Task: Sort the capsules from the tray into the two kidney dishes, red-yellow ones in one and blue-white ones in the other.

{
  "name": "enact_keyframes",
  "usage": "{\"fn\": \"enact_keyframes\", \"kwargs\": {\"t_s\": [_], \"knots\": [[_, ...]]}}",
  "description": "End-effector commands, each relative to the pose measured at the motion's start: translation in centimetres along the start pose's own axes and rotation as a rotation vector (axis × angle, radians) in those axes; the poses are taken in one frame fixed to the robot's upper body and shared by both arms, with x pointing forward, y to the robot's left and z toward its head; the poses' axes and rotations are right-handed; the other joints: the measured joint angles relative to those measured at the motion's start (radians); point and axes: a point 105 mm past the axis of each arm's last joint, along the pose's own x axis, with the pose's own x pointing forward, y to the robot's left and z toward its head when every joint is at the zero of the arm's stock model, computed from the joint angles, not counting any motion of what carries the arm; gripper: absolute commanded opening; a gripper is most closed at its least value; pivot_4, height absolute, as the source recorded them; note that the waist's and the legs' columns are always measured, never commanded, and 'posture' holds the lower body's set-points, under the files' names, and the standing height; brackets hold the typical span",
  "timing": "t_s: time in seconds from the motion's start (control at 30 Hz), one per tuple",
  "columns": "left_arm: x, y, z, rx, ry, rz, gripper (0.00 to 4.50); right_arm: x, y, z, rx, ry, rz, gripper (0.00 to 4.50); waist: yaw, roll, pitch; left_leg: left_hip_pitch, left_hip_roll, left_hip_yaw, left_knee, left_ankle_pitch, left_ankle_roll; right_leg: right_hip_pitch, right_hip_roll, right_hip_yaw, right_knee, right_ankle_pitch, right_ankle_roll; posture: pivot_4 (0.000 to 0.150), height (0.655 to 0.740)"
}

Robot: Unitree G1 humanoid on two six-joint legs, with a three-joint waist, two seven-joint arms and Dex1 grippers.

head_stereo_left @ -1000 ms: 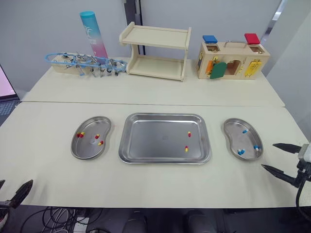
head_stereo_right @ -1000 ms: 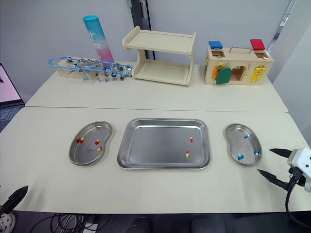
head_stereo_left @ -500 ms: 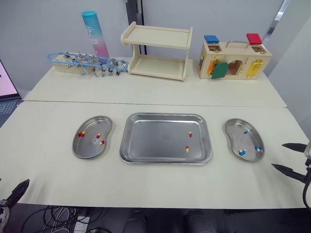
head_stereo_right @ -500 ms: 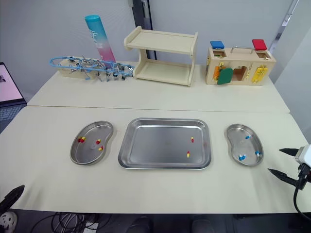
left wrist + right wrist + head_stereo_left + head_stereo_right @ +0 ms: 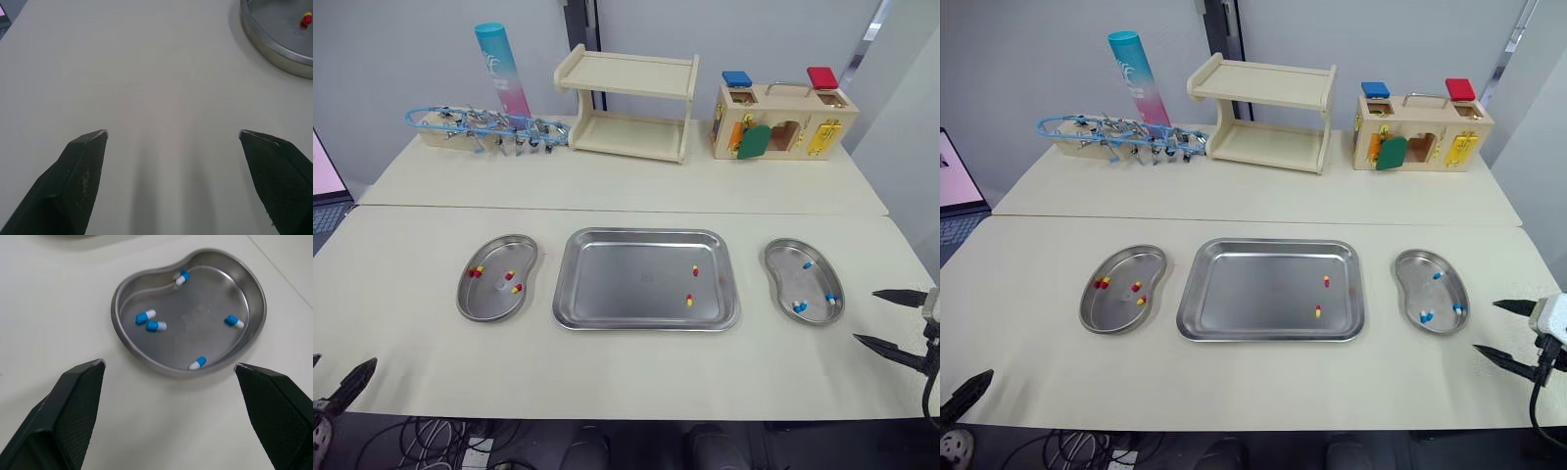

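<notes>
The steel tray [image 5: 617, 284] lies mid-table with two red-yellow capsules [image 5: 695, 270] near its right side. To its left, the left kidney dish [image 5: 489, 302] holds four red-yellow capsules [image 5: 508, 275]. On the right, the right kidney dish [image 5: 793, 284] holds several blue-white capsules [image 5: 151, 325]. My right gripper [image 5: 865, 315] is open and empty, just to the right of and nearer than that dish. My left gripper [image 5: 172, 132] is open and empty over bare table at the near left corner, well short of the left dish [image 5: 274, 41].
Along the back of the table stand a wooden two-tier shelf [image 5: 628, 105], a wooden latch box [image 5: 781, 122], a blue-pink tube [image 5: 502, 69] and a rack of metal instruments [image 5: 484, 127]. A seam [image 5: 607, 208] crosses the table behind the dishes.
The head camera wobbled and came back. My right gripper has drawn slightly away from the right dish, still open. The capsules and left gripper are where they were.
</notes>
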Motion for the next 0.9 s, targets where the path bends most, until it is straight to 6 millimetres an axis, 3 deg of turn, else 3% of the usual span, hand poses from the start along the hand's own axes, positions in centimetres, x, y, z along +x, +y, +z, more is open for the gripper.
{"fn": "enact_keyframes", "kwargs": {"t_s": [0.03,0.2,0.4,0.57,0.73,0.9], "knots": [[0.3,-1.1,1.7,0.076,-0.018,-0.083,4.45,1.2,1.2,3.6,-0.044,-0.125,0.038,4.5,0.002,0.0,0.0,0.0,0.0,0.0,0.0,0.0,0.0,0.0,0.0,0.0,0.0,0.0,0.0,0.15,0.74],[1.5,-5.1,3.0,0.152,-0.04,-0.283,4.45,4.1,5.7,6.9,-0.009,-0.272,0.119,4.5,0.005,0.0,0.0,-0.001,0.0,-0.001,0.0,0.0,0.0,0.0,0.0,0.0,0.0,0.0,0.0,0.15,0.74],[2.3,-10.1,4.9,0.222,-0.09,-0.508,4.45,6.7,10.5,7.8,0.077,-0.345,0.17,4.5,0.006,-0.001,0.0,-0.001,0.0,-0.001,0.0,0.0,0.0,0.0,0.0,-0.001,0.0,0.0,0.0,0.15,0.74],[3.3,-14.7,8.0,0.216,-0.177,-0.687,4.45,8.6,11.3,7.6,0.135,-0.37,0.102,4.5,0.005,0.0,0.0,-0.001,0.0,-0.001,0.0,0.0,0.0,0.0,0.0,-0.001,0.0,0.0,0.0,0.15,0.74],[3.7,-19.3,10.2,0.222,-0.204,-0.886,4.45,9.4,11.9,7.4,0.153,-0.371,0.09,4.5,0.005,0.0,0.0,-0.001,0.0,-0.001,0.0,0.0,0.0,0.0,0.0,-0.001,0.0,0.0,0.0,0.15,0.74],[5.6,-24.2,11.9,0.268,-0.194,-1.06,4.45,9.8,12.5,6.9,0.151,-0.37,0.087,4.5,0.008,0.001,0.0,-0.001,0.0,-0.001,0.001,0.0,0.0,0.0,0.0,-0.001,0.0,0.0,0.0,0.15,0.74]]}}
